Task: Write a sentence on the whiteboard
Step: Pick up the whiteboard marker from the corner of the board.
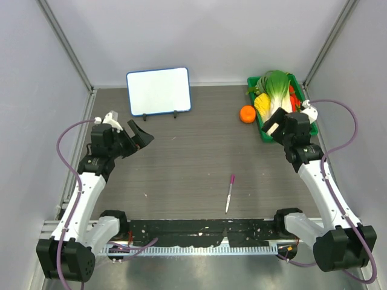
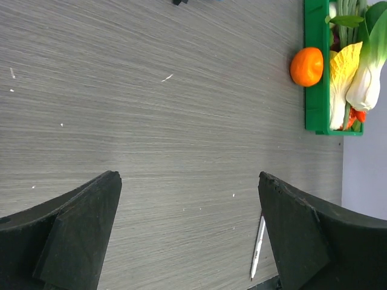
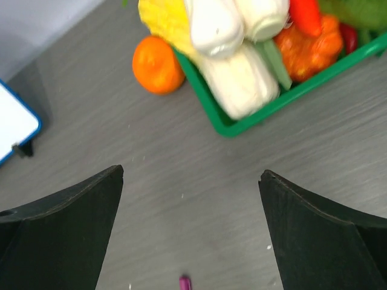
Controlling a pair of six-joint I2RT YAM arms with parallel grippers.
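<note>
- Grey wood-grain table (image 1: 181, 163) carries every item seen.
- Whiteboard (image 1: 158, 90): stands on its two black feet at the upper left centre of the overhead view, against the back wall, blue frame all round, face plain white. One corner of it shows at the left edge of the right wrist view.
- Pen (image 1: 230, 193): lies flat in the lower centre of the overhead view, pink cap towards the top, well apart from the whiteboard and from both arms.
- Left gripper (image 1: 141, 134): at mid-left, below and to the left of the whiteboard, jaws spread wide apart, nothing between them.
- Right gripper (image 3: 191, 172): at the right, over the near end of the green tray (image 1: 251, 80), jaws spread wide apart, bare table between them.
- Tray contents: bok choy (image 1: 275, 87), napa cabbage and red items.
- Orange (image 1: 247, 114): on the table, touching or just beside the tray's left wall.
</note>
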